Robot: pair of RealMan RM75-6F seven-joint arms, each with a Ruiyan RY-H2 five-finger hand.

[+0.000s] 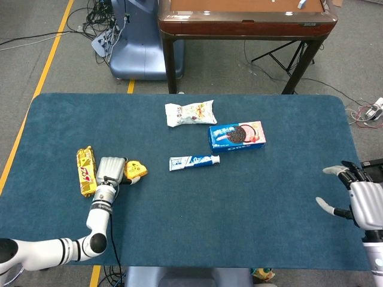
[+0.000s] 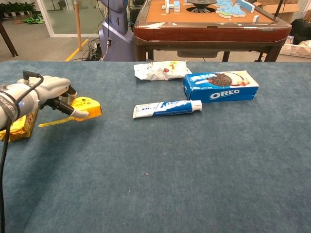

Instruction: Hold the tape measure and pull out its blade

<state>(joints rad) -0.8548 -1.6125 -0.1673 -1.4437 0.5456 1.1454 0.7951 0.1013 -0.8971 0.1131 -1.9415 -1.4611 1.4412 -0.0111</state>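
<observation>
The left hand (image 2: 46, 94) grips the rounded yellow plastic tape measure (image 2: 86, 107), its thin yellow blade (image 2: 54, 123) trailing leftward; the right hand (image 1: 358, 200) hangs spread, holding nothing.

Yellow tape measure (image 2: 86, 107) with yellow blade (image 2: 54, 122), silver-grey left hand (image 2: 41, 92), gold-and-red snack bar wrapper (image 1: 87, 171), blue Oreo box (image 2: 221, 85), white-and-blue toothpaste tube (image 2: 166, 108), teal felt table (image 2: 194, 170).
</observation>
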